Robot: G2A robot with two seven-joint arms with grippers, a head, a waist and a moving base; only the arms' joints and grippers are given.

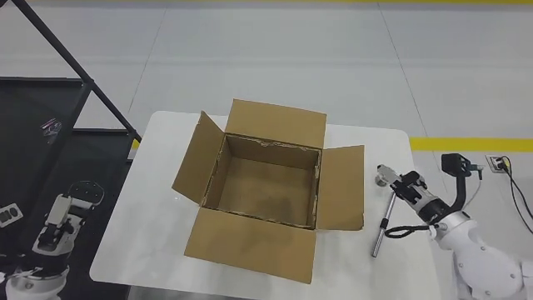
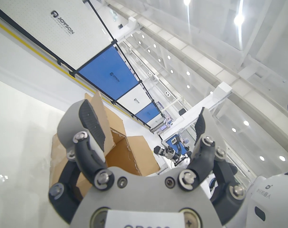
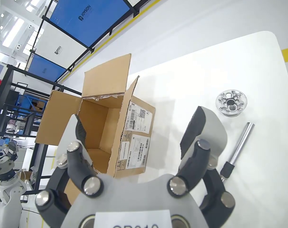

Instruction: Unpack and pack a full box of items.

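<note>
There's the right gripper [image 3: 138, 129], spread wide (nothing held), just beside the rod [image 3: 241, 141] lying lengthwise alongside the box [image 3: 96, 112].

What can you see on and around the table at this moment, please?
brown cardboard box: one, brown, middle of the table, flaps spread open.
silver spoked metal disc: one, silver, on the table to the box's right.
silver metal rod with a black end: one, silver and black, lying beside the disc.
white rounded table: one, white, under everything.
left gripper: one, grey and black, open, beside the table's left edge.
right gripper: one, grey and black, open, near the rod.
</note>
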